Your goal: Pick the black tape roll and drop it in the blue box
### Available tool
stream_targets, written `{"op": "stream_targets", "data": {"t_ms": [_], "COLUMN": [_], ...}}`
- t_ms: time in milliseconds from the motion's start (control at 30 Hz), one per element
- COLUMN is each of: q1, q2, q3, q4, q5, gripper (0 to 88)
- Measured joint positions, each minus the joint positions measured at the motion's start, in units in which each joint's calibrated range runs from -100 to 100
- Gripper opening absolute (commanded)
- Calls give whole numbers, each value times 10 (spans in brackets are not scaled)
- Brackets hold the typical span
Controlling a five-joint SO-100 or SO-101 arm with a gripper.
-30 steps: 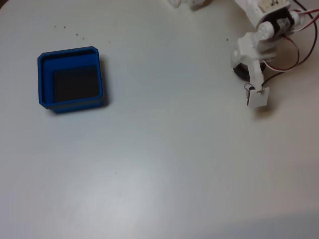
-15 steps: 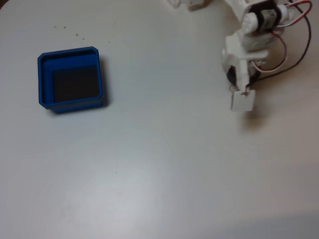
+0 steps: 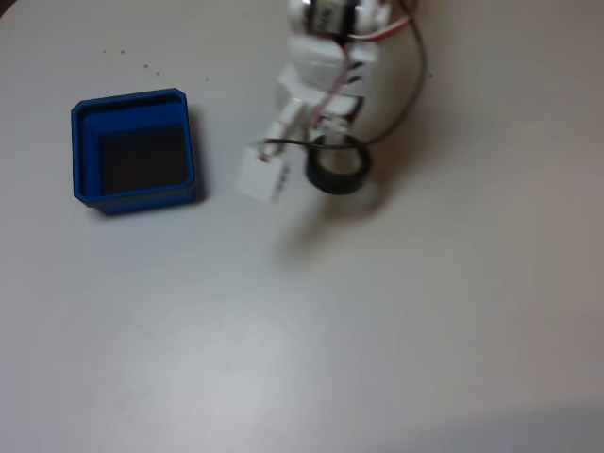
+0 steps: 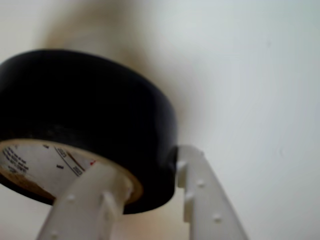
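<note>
Black tape roll [image 3: 337,168] is in our grip, and we judge the step in hand to be the carry toward the blue box [image 3: 135,147]. In the fixed view the roll hangs just below our white arm [image 3: 326,57], up near twelve o'clock of the picture and a little right of centre, with a soft shadow on the pale table [image 3: 377,321] under it, which suggests it is lifted clear, though we cannot be sure.

In the wrist view our gripper [image 4: 150,185] is closed most of the way on the roll's wall: one white finger [image 4: 87,202] reaches up inside the beige core, the other [image 4: 202,192] presses the black outer face at about four o'clock of the ring. The roll [image 4: 85,115] tilts, its printed core edge facing us.

The box sits near nine o'clock of the fixed view, well apart from the roll, its dark floor bare. A white block [image 3: 265,173] on the arm lies between them.

Next, we judge, the move calls for swinging further toward nine o'clock until the roll is over the box's floor, inside the stepped rim, and only then parting the fingers. With a hold on one wall only, a jerk could swing the roll loose.
</note>
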Motion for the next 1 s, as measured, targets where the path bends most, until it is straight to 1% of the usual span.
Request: {"op": "stream_targets", "data": {"t_ms": [67, 233, 367, 500, 733, 1000], "q1": [50, 170, 237, 281, 345, 368], "q2": [0, 0, 0, 0, 3, 47], "q3": [-8, -8, -8, -8, -8, -9], "q4": [-4, -57, -104, -141, -174, -184], "q5": [0, 0, 0, 0, 0, 0], "gripper": [10, 10, 10, 10, 11, 12]}}
